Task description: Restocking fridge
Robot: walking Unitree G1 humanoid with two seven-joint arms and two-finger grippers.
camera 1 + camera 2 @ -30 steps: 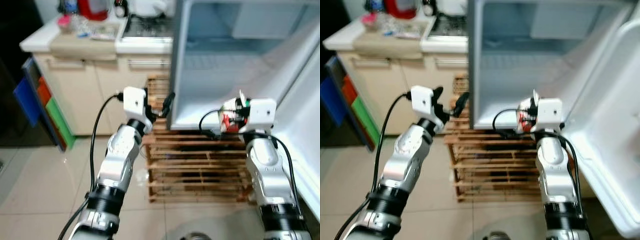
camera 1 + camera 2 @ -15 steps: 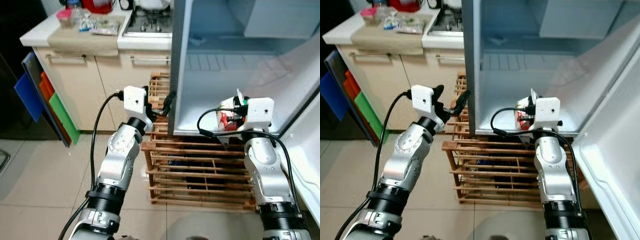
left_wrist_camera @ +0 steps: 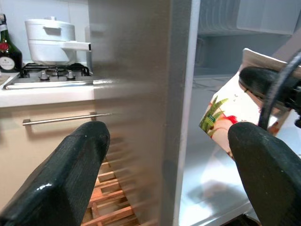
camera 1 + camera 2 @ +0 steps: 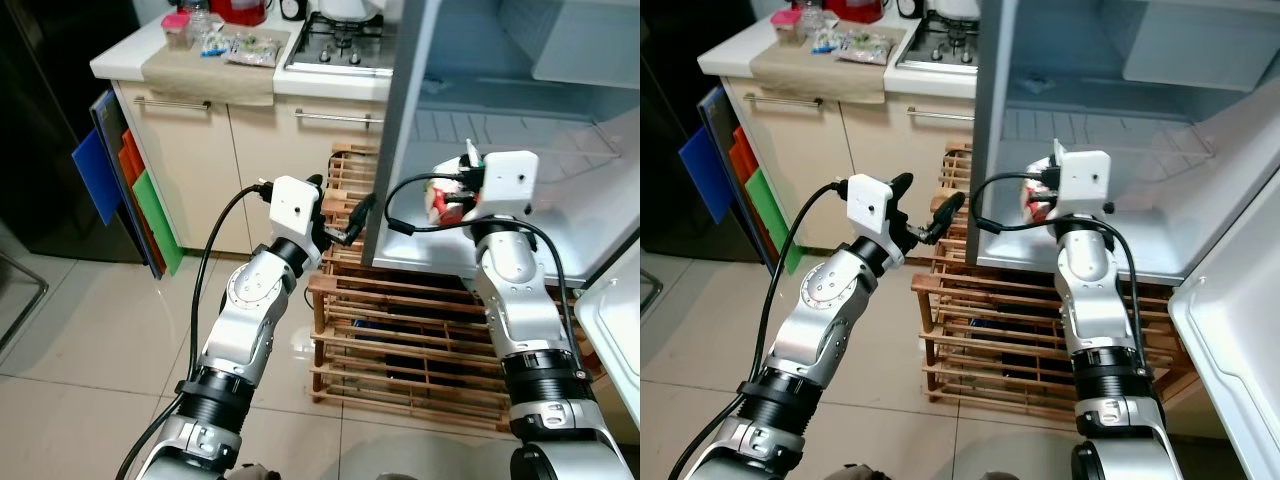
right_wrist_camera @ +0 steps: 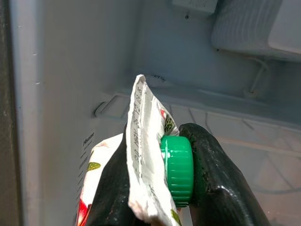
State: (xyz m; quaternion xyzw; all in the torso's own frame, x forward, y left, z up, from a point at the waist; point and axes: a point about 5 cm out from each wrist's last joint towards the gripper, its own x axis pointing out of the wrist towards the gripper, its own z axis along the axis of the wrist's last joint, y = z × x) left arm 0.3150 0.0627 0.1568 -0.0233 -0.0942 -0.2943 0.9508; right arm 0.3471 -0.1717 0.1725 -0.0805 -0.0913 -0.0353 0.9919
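Your right end effector [image 5: 164, 188] is squeezing the white paper carton with a green screw cap [image 5: 146, 174] at its soft top fold; grip gently. Your left end effector [image 4: 345, 218], mid frame, is spread wide and empty.

The fridge [image 4: 520, 130] stands open, door swung out on its right. The right gripper [image 4: 447, 195] is inside the fridge, clamped on a carton [image 4: 445, 200]. The left gripper [image 4: 352, 215], fingers spread, sits just outside the fridge's left edge, above the wooden rack [image 4: 400, 330] under the fridge.
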